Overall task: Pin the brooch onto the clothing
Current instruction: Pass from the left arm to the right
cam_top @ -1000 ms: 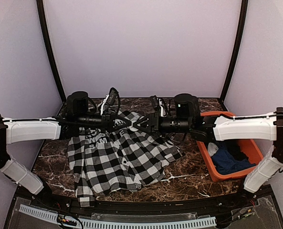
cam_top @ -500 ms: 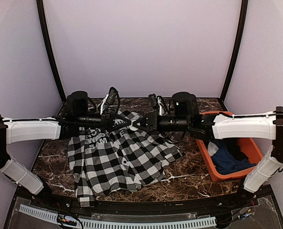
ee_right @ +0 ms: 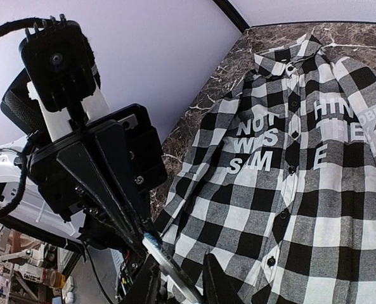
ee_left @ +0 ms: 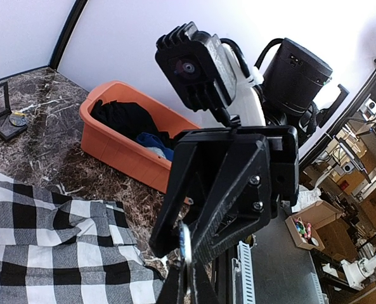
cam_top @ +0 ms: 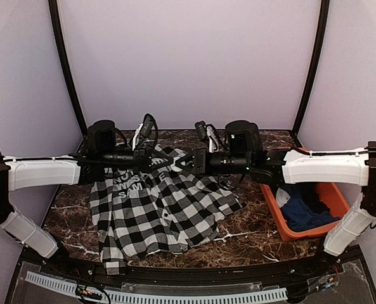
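The black-and-white checked shirt [cam_top: 156, 209] lies spread on the marble table, white lettering up; it also shows in the right wrist view [ee_right: 289, 190] and the left wrist view [ee_left: 48, 253]. Both grippers meet tip to tip in the air above its collar end. My left gripper [cam_top: 170, 163] is shut on the brooch [ee_left: 185, 244], a small silver-and-blue disc seen edge-on. In the right wrist view the brooch [ee_right: 162, 253] slants between my right gripper's [ee_right: 181, 282] fingers, which stand apart around it. The right gripper [cam_top: 188, 162] faces the left one.
An orange bin [cam_top: 273, 206] stands at the right of the table with a dark blue garment [cam_top: 302, 212] and other dark cloth in it. A small black stand [ee_left: 0, 117] sits on the marble at the far side. Bare marble lies between shirt and bin.
My right arm has shifted a little to the left, bringing its gripper closer onto the left gripper's tip. The left arm and the shirt have stayed put.
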